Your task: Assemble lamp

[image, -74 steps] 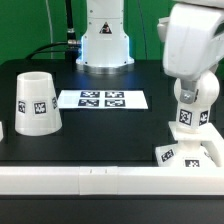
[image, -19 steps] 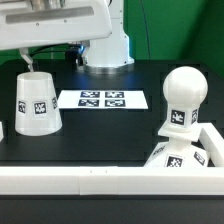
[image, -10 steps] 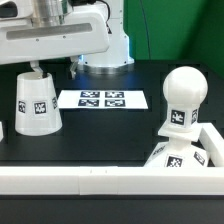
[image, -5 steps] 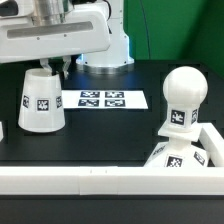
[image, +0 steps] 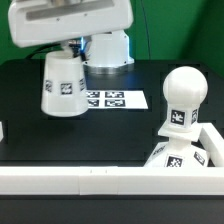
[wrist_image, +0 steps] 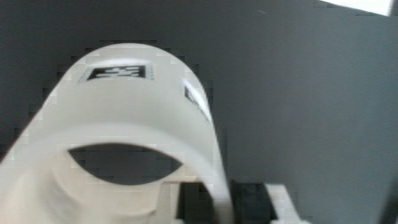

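— What had changed since a second earlier?

— The shade [image: 63,84] had left the table. It had stood at the exterior view's left, beside the marker board [image: 110,100]; at this moment it hung lifted and shifted toward the exterior view's right, its lower edge over the board's near corner, tilted a little.

— And your fingers?

— My gripper [wrist_image: 228,196] was pinching the shade's wall at the narrow end; in the wrist view one finger sat at the rim of the opening, pressed to the plastic. The exterior view hid the fingertips behind the shade's wall.

— Where did it need to go?

— To the bulb [image: 183,97], which stood upright on the base [image: 181,156] at the exterior view's right, against the white rail, well apart from the shade. So the target lay to the right and nearer the camera. I judged the shade's long axis had to come back to vertical, wide mouth down, centred over the bulb before lowering; a tilted approach could have knocked it.
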`<state>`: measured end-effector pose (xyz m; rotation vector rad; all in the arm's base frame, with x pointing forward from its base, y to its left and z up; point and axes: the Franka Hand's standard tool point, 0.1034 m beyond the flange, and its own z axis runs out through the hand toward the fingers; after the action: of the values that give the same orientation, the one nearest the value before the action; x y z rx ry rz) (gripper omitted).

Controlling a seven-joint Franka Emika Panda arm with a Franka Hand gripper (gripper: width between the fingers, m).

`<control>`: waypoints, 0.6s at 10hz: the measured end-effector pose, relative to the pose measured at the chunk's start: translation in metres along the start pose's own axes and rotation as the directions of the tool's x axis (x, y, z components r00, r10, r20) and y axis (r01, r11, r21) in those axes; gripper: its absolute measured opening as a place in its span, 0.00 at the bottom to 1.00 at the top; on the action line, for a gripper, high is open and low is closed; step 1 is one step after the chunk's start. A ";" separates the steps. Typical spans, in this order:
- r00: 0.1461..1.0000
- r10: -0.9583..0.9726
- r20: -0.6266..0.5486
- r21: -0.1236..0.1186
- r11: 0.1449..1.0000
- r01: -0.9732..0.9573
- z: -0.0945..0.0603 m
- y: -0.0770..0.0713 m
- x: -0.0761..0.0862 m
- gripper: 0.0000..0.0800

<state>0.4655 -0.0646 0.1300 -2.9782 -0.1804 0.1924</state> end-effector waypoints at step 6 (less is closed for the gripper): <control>0.994 0.107 0.008 0.022 0.994 -0.107 -0.041 -0.044 0.059 0.06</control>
<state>0.5239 -0.0192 0.1700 -2.9674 -0.0189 0.2157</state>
